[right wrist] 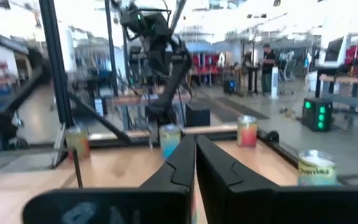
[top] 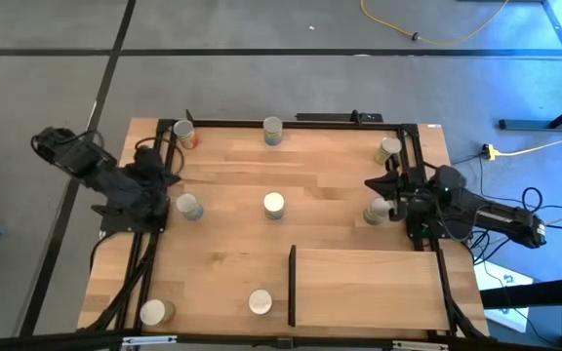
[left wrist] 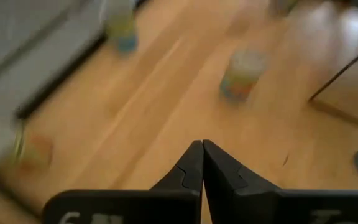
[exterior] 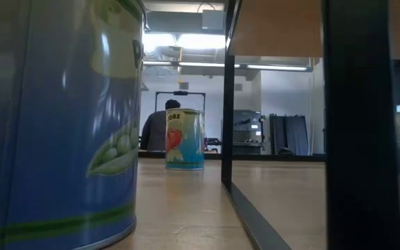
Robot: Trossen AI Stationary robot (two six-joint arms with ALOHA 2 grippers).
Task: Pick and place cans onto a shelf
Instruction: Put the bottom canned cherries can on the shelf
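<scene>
Both hands closed and empty: left hand point(top: 171, 178) near a can point(top: 188, 207), right hand point(top: 386, 183) beside another can point(top: 376, 212).

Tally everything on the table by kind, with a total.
Cans: 8, e.g. the centre one
Shelf: 1
Grippers: 2, left gripper and right gripper
Total: 11

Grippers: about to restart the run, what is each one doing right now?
Left gripper: closed, holding nothing.
Right gripper: closed, holding nothing.
</scene>
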